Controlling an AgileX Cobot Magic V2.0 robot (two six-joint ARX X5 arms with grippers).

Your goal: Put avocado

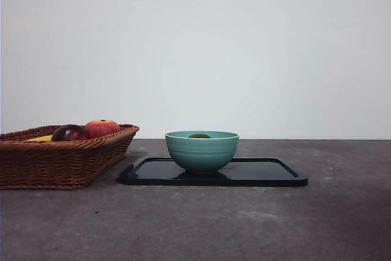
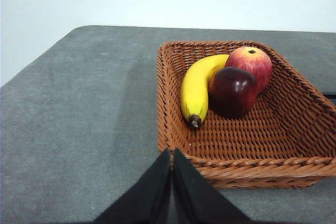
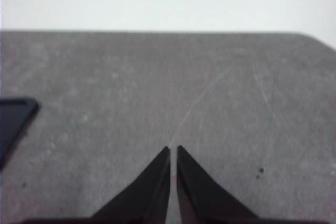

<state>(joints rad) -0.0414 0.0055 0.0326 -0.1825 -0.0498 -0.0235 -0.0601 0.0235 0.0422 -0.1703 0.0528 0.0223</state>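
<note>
Resting avocado [image 1: 200, 136], orientation hidden

Grey tabletop [image 1: 342, 212] and the items resting on it

A brown wicker basket [image 1: 61, 163] sat on the table at one side. Just beside it lay a flat black tray [image 1: 269, 175], which carried a teal bowl [image 1: 201, 151].

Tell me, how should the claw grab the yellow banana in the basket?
Probably best from straight above, pinching the banana across its thick middle. It lies flat in the wicker basket with its curve leaning on the dark red fruit, so the sides are crowded. The middle is even and widest, so the left claw, now shut just outside the basket, could close across it there.
</note>
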